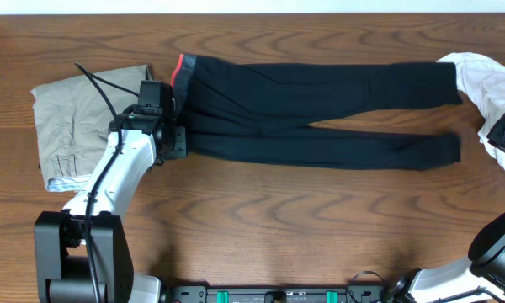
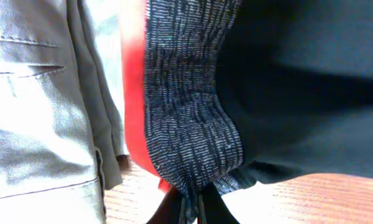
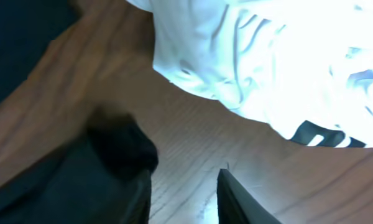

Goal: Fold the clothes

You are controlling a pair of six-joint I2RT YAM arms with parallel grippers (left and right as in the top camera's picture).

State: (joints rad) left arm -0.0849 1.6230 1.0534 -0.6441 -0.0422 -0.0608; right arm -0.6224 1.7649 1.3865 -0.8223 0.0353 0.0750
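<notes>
Long black leggings (image 1: 320, 105) lie stretched across the table, their grey waistband (image 2: 186, 93) with its coral-red edge (image 2: 133, 93) at the left. My left gripper (image 1: 175, 139) (image 2: 191, 211) is shut on a pinch of that waistband. Folded khaki-tan trousers (image 1: 80, 114) (image 2: 37, 112) lie just left of it. At the far right my right gripper (image 1: 497, 135) (image 3: 183, 202) is open, with bare wood between its fingers. It is beside the leggings' hem (image 3: 87, 174) and the crumpled white garment (image 1: 488, 76) (image 3: 267, 62).
The wooden table (image 1: 320, 219) runs to its far edge at the top of the overhead view. The left arm's cable (image 1: 101, 88) crosses over the khaki trousers. Both arm bases stand at the near edge.
</notes>
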